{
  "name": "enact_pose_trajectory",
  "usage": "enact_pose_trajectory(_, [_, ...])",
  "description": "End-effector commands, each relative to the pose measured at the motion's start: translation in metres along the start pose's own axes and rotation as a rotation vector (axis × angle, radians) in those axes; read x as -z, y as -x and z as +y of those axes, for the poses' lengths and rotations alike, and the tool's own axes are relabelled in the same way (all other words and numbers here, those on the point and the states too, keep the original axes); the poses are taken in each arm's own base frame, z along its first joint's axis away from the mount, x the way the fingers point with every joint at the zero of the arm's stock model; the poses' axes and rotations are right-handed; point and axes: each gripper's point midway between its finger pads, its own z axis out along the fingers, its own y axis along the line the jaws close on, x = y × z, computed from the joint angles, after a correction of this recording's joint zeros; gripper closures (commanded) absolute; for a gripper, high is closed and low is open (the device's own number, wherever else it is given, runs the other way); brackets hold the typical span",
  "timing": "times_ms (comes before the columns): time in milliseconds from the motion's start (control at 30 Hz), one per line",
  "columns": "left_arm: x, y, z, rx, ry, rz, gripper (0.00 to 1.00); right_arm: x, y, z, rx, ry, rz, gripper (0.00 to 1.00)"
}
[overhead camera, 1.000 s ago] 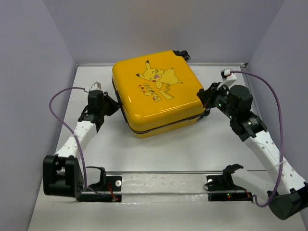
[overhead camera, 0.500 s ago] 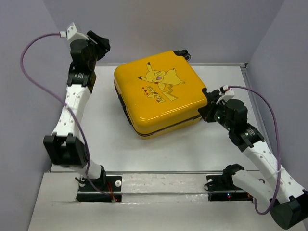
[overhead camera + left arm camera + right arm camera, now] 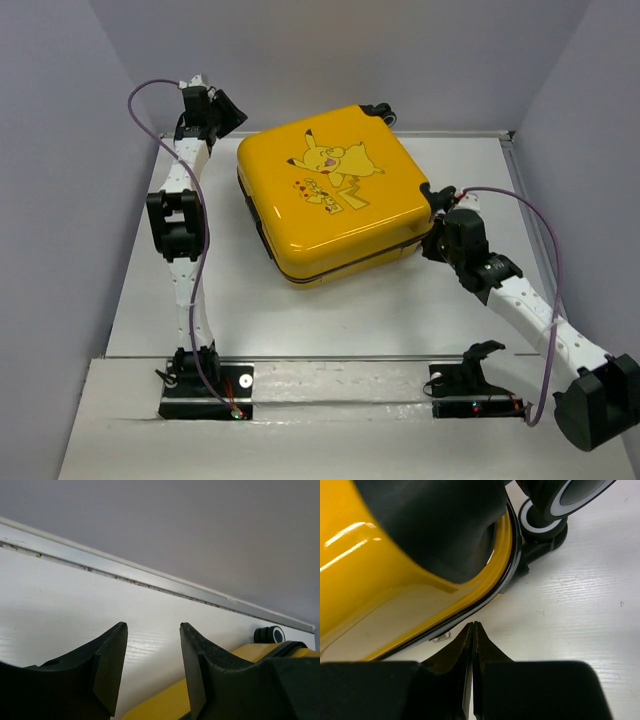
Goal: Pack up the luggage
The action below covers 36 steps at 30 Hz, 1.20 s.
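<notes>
The luggage point(image 3: 330, 195), a yellow hard-shell case with a cartoon print, lies flat and closed in the middle of the white table. My left gripper point(image 3: 228, 112) hovers open and empty by its far left corner. In the left wrist view the left gripper point(image 3: 152, 627) has white table between its fingers and the luggage point(image 3: 165, 702) just below them. My right gripper point(image 3: 432, 200) is shut at the case's right corner. In the right wrist view the right gripper point(image 3: 472, 625) points at the black zipper seam, close to a small metal zipper pull point(image 3: 441, 637), holding nothing.
A metal rail point(image 3: 150, 577) runs along the table's far edge under the grey back wall. Black-and-white wheels point(image 3: 545, 520) stick out at the case's right corner, another wheel point(image 3: 270, 634) at the far edge. Side walls close in left and right.
My left arm swung from the case's left side up to the far left corner and its gripper opened. The right gripper stayed shut and moved down at the right corner.
</notes>
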Motion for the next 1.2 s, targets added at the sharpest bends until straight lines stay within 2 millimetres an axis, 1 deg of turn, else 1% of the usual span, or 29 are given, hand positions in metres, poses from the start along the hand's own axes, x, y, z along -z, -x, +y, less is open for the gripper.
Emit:
enact_pose_trajectory(0, [0.018,0.039,-0.061,-0.065,-0.19,-0.086,0.42,-0.014,0.029,0.003,0.023,-0.026,-0.056,0.93])
enact_pose_trajectory(67, [0.007,0.029,-0.05,-0.062,-0.181,-0.068,0.41,-0.019,0.025,0.008,0.025,-0.004,-0.032,0.93])
enact_pose_trajectory(133, [0.004,0.026,-0.06,-0.072,-0.245,-0.062,0.41,-0.026,0.019,0.013,0.023,0.02,-0.005,0.93])
enact_pose_trajectory(233, [-0.004,0.007,-0.061,-0.092,-0.285,-0.014,0.45,-0.034,0.014,0.017,0.025,0.033,0.009,0.93])
enact_pose_trajectory(267, [-0.008,-0.011,-0.076,-0.125,-0.312,0.013,0.46,-0.036,0.017,0.02,0.034,0.046,0.005,0.93])
enact_pose_trajectory(367, [-0.01,-0.038,-0.084,-0.157,-0.332,0.059,0.47,-0.043,0.025,0.032,0.035,0.088,-0.014,0.93])
enact_pose_trajectory(400, [-0.005,-0.049,-0.077,-0.152,-0.316,0.08,0.48,-0.044,0.031,0.036,0.045,0.106,-0.033,0.93])
enact_pose_trajectory(433, [-0.003,-0.047,-0.076,-0.148,-0.313,0.053,0.5,-0.049,0.036,0.038,0.039,0.112,-0.041,0.93])
enact_pose_trajectory(467, [0.002,-0.048,-0.075,-0.137,-0.309,0.04,0.52,-0.049,0.04,0.043,0.042,0.129,-0.049,0.93])
enact_pose_trajectory(500, [0.017,-0.038,-0.083,-0.132,-0.315,0.007,0.53,-0.05,0.048,0.049,0.06,0.156,-0.068,0.93])
enact_pose_trajectory(533, [0.017,-0.059,-0.062,-0.083,-0.261,0.041,0.55,-0.052,0.057,0.053,0.06,0.175,-0.094,0.93])
enact_pose_trajectory(567, [0.031,-0.046,-0.073,-0.074,-0.27,-0.001,0.58,-0.059,0.056,0.059,0.081,0.205,-0.091,0.93])
enact_pose_trajectory(600, [0.035,-0.069,-0.057,-0.037,-0.232,0.037,0.59,-0.061,0.061,0.065,0.097,0.23,-0.104,0.93])
enact_pose_trajectory(633, [0.041,-0.073,-0.055,-0.003,-0.222,0.038,0.6,-0.063,0.069,0.072,0.113,0.254,-0.125,0.93])
enact_pose_trajectory(667, [0.047,-0.072,-0.052,0.005,-0.191,0.013,0.61,-0.065,0.08,0.081,0.123,0.299,-0.16,0.93])
enact_pose_trajectory(700, [0.061,-0.075,-0.044,0.02,-0.137,-0.001,0.65,-0.073,0.079,0.083,0.13,0.301,-0.154,0.93])
enact_pose_trajectory(767, [0.073,-0.074,-0.028,0.081,-0.04,-0.042,0.71,-0.076,0.098,0.094,0.124,0.34,-0.175,0.93])
enact_pose_trajectory(800, [0.091,-0.079,-0.02,0.116,0.008,-0.054,0.72,-0.083,0.099,0.095,0.128,0.347,-0.168,0.93])
enact_pose_trajectory(833, [0.1,-0.08,-0.016,0.135,0.027,-0.069,0.72,-0.086,0.103,0.099,0.128,0.359,-0.17,0.93])
enact_pose_trajectory(867, [0.108,-0.078,-0.013,0.144,0.05,-0.091,0.73,-0.087,0.117,0.104,0.125,0.375,-0.191,0.93])
enact_pose_trajectory(900, [0.126,-0.078,-0.011,0.145,0.07,-0.106,0.73,-0.09,0.118,0.109,0.12,0.391,-0.182,0.93])
enact_pose_trajectory(933, [0.135,-0.076,-0.002,0.145,0.116,-0.132,0.72,-0.095,0.122,0.112,0.118,0.412,-0.174,0.93])
enact_pose_trajectory(967, [0.154,-0.062,-0.011,0.14,0.109,-0.177,0.7,-0.097,0.123,0.115,0.12,0.421,-0.171,0.93])
enact_pose_trajectory(1000, [0.164,-0.064,0.0,0.139,0.155,-0.198,0.67,-0.1,0.127,0.112,0.117,0.412,-0.171,0.93])
enact_pose_trajectory(1033, [0.173,-0.057,0.0,0.136,0.162,-0.226,0.61,-0.103,0.127,0.112,0.12,0.407,-0.164,0.91])
enact_pose_trajectory(1067, [0.181,-0.045,0.003,0.134,0.172,-0.257,0.37,-0.109,0.124,0.103,0.115,0.373,-0.132,0.88])
enact_pose_trajectory(1100, [0.193,-0.021,-0.009,0.111,0.145,-0.301,0.26,-0.108,0.133,0.1,0.114,0.36,-0.139,0.81])
enact_pose_trajectory(1133, [0.199,-0.012,-0.01,0.102,0.155,-0.294,0.19,-0.108,0.129,0.097,0.119,0.344,-0.112,0.75])
enact_pose_trajectory(1167, [0.208,0.012,-0.004,0.099,0.168,-0.332,0.09,-0.105,0.136,0.093,0.121,0.331,-0.121,0.6])
